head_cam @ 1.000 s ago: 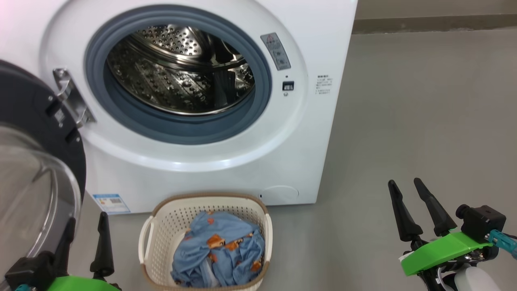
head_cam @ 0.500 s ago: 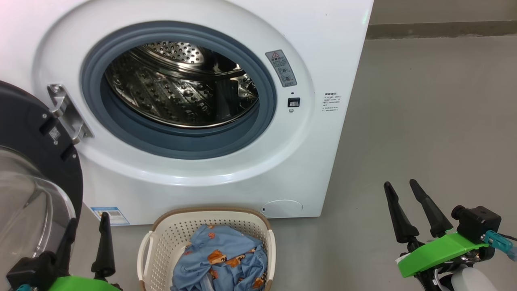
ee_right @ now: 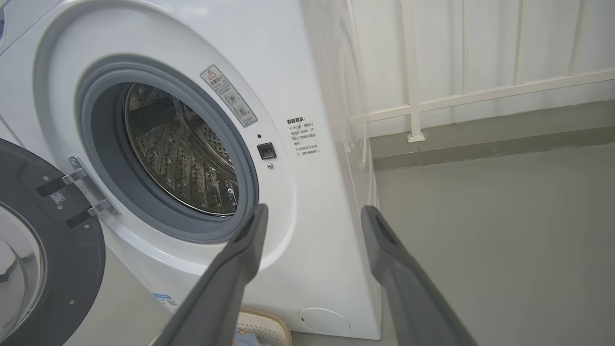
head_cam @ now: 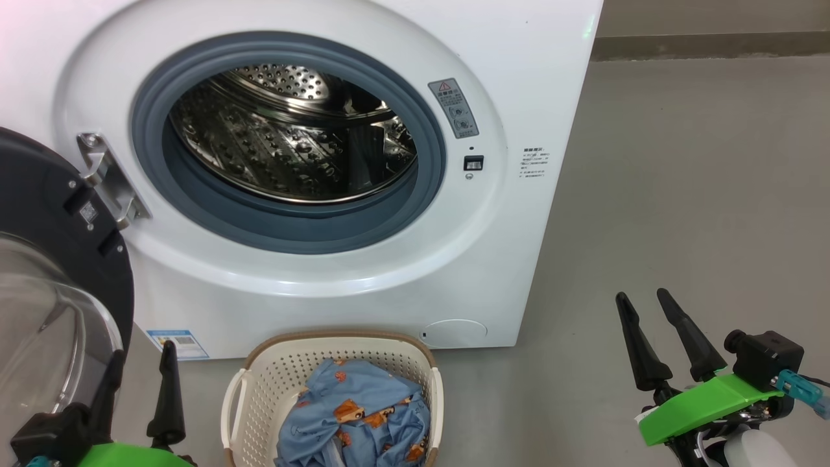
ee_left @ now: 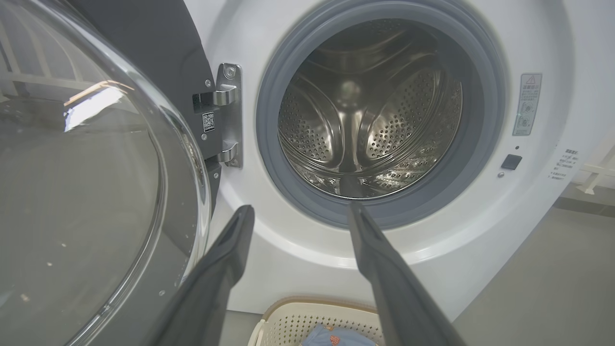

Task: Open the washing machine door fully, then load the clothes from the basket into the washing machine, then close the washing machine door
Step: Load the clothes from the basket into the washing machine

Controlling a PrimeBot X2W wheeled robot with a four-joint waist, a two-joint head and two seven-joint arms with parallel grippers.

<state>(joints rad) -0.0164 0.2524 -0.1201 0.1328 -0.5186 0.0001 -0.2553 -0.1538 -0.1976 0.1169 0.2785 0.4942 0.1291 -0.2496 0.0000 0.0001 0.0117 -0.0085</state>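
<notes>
The white washing machine (head_cam: pixel 506 78) stands in front of me, its steel drum (head_cam: pixel 292 136) showing nothing inside. The washing machine door (head_cam: pixel 45 214) hangs swung out on its left hinge, black rim and glass bowl facing me. On the floor before the washer sits the cream basket (head_cam: pixel 272 376) with the light blue clothes (head_cam: pixel 353 418) bundled inside. My left gripper (head_cam: pixel 142 350) is open at the lower left, between the door and the basket, holding nothing. My right gripper (head_cam: pixel 642 296) is open over bare floor to the right of the washer. In the left wrist view the open gripper (ee_left: pixel 301 209) points at the drum (ee_left: pixel 365 110).
Grey floor (head_cam: pixel 681 194) stretches to the right of the washer up to a low wall base. A white railing (ee_right: pixel 413 96) runs behind the machine in the right wrist view. The door's glass bowl (ee_left: pixel 96 192) bulges close beside the left fingers.
The head camera has shifted, so the washer and basket sit lower in the picture than a second ago. Both grippers stay open; nothing else has moved.
</notes>
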